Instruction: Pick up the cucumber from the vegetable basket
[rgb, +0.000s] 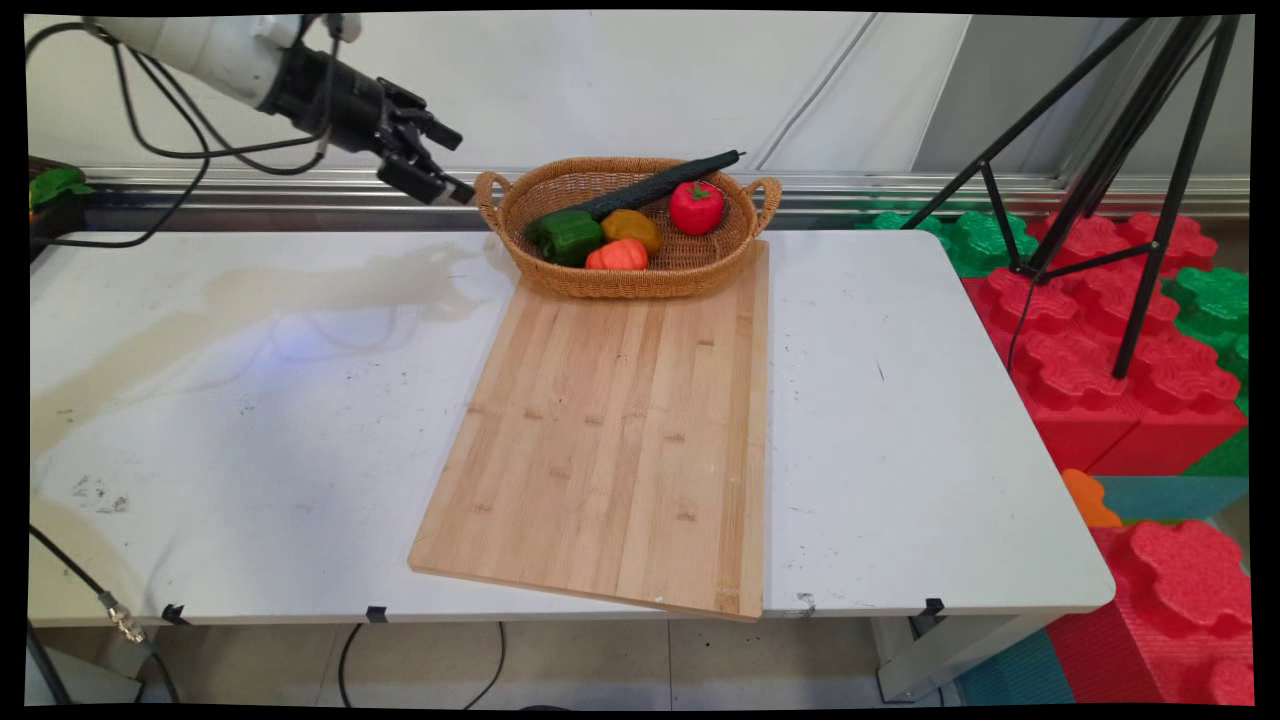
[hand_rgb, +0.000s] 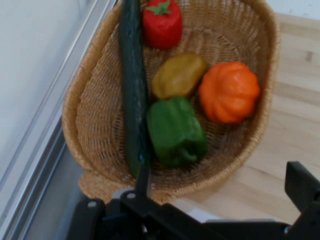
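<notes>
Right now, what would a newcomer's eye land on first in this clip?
The wicker basket at the table's far edge, holding a green pepper, an orange pumpkin, a yellow vegetable, a red pepper and a long cucumber lying across it. It sits on the far end of a big wooden board. The gripper, open, hovers just left of the basket's handle.

The white arm (rgb: 190, 45) enters from the upper left, raised above the table's far left edge and angled downward to the right. Black cables (rgb: 150, 130) hang in loops from it. Its black gripper (rgb: 445, 160) points right and slightly down, fingers apart, holding nothing and touching nothing.
</notes>
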